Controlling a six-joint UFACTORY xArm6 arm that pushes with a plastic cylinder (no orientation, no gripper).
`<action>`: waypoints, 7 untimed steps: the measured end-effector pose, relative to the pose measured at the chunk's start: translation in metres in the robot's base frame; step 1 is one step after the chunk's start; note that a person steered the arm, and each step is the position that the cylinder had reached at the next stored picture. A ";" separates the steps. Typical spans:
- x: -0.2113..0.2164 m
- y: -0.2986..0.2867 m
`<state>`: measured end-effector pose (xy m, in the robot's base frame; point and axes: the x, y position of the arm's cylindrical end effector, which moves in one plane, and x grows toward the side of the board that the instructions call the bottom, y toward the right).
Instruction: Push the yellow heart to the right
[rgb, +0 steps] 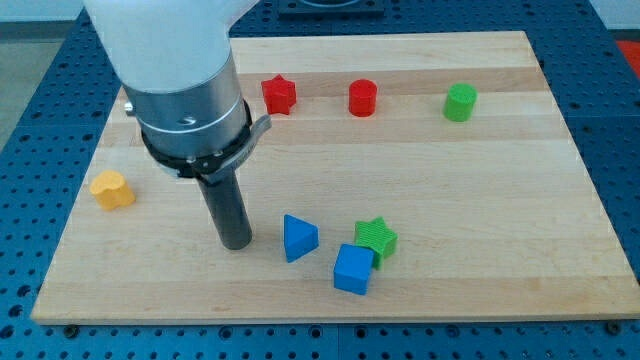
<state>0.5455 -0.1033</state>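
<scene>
On the wooden board (480, 200), yellow heart (112, 189) lobes face upward.

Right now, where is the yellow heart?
The yellow heart sits near the board's left edge in the camera view, alone, to the left of my tip.

wooden board (480, 190), seven coloured blocks
</scene>
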 end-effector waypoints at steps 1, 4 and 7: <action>0.000 0.032; 0.000 0.083; -0.086 -0.034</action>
<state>0.4597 -0.1370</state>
